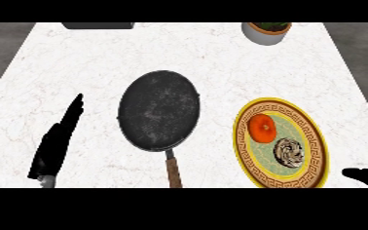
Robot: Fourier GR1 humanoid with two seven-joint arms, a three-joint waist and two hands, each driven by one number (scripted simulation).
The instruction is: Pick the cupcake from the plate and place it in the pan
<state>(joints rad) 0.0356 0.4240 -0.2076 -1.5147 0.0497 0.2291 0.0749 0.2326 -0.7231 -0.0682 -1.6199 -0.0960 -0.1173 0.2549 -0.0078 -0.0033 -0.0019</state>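
Two items share the plate (313, 175) at lower right: the cupcake (289, 152), ungrasped, beside an orange fruit (263, 128). The pan (158, 110) waits at centre. The left hand (56, 143) rests open at lower left; the right hand (356, 174) barely shows, fingers indeterminate.

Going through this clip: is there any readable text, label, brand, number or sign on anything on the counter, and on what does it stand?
None: no word, number, brand or sign can be read in the head view.
Plate: its rim bears only a key-pattern border, no lettering.
Pan, cupcake, orange item, potted plant and the dark object at the far edge: no markings visible.
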